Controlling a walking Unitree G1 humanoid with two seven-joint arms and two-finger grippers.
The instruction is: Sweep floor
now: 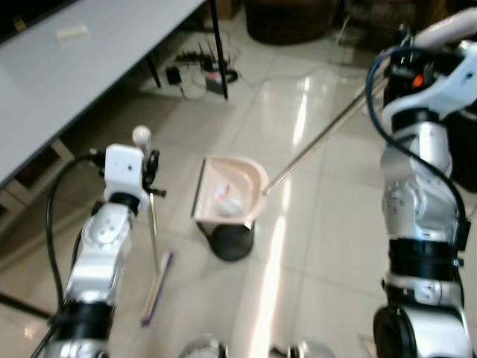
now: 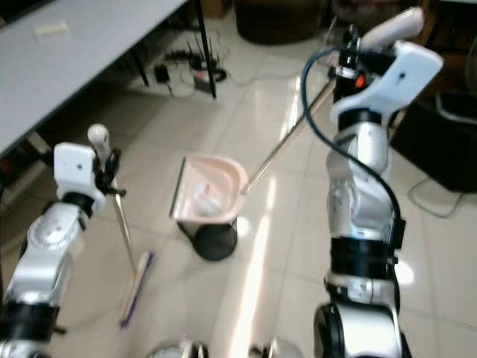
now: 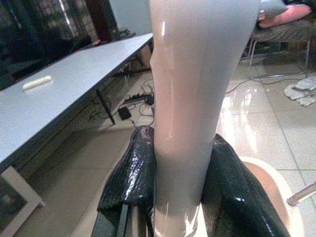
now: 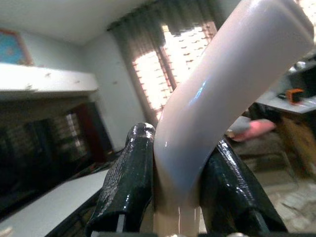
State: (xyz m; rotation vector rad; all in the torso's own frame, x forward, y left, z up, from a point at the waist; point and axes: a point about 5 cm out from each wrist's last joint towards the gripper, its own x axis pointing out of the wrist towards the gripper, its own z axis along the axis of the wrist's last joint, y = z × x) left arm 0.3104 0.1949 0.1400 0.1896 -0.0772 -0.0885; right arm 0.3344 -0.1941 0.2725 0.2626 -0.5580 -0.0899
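Left gripper (image 3: 173,197): my fingers pinch the broom (image 1: 154,231) handle.
Right gripper (image 4: 177,182): clamped on the dustpan (image 1: 231,194) handle.
Next: tip debris binward.

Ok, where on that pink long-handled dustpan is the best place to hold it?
Grip the pale plastic grip topping the metal handle, as the right end effector does now, closing from both sides. The pink long-handled dustpan is held over the black bin, its handle slanting up.

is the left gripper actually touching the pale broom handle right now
Touching. In the left wrist view, the left gripper has its black jaws pressed against both sides of the pale glossy broom handle, no gap showing.
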